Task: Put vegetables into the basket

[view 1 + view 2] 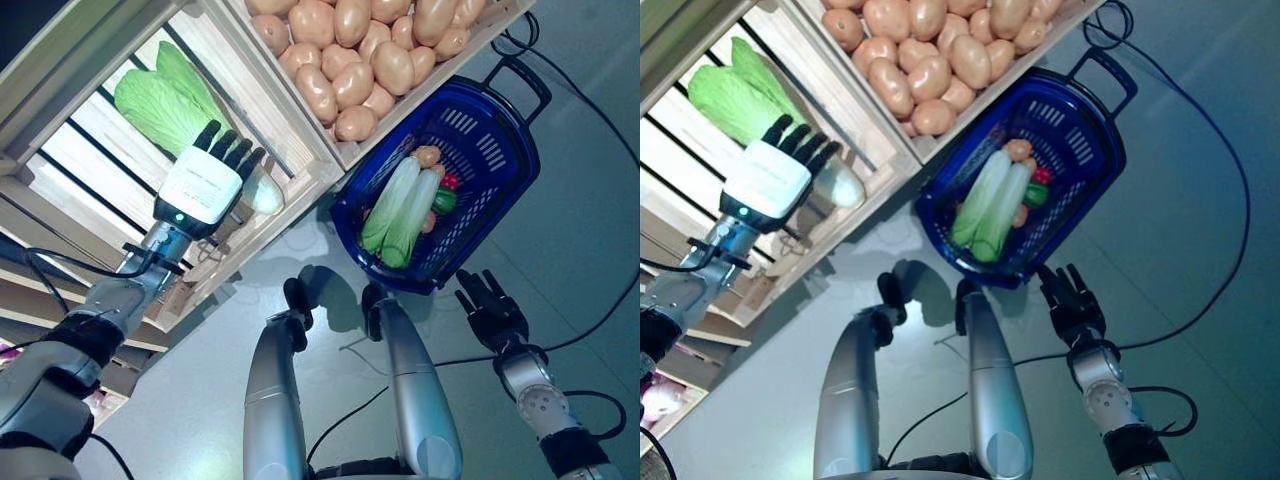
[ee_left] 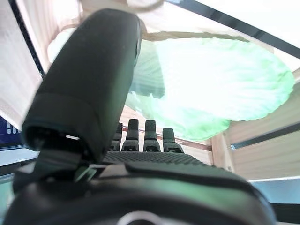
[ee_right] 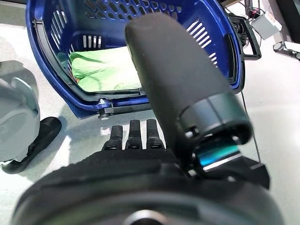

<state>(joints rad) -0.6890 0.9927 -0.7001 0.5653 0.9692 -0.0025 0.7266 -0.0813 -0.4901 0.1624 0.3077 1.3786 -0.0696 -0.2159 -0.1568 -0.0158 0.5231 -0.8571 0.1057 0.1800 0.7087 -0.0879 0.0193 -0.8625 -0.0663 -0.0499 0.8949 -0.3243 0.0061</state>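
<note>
left hand (image 1: 203, 188): fingers straight, in the crate (image 1: 85, 150)
cabbage (image 1: 165, 100): just beyond fingertips, long axis along the slats
right hand (image 1: 490, 310): relaxed, beside basket (image 1: 500, 165)

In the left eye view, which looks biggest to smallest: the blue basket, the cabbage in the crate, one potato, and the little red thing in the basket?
1. Blue basket
2. Cabbage in the crate
3. One potato
4. Red thing, partly hidden, so its full size is unsure
</note>
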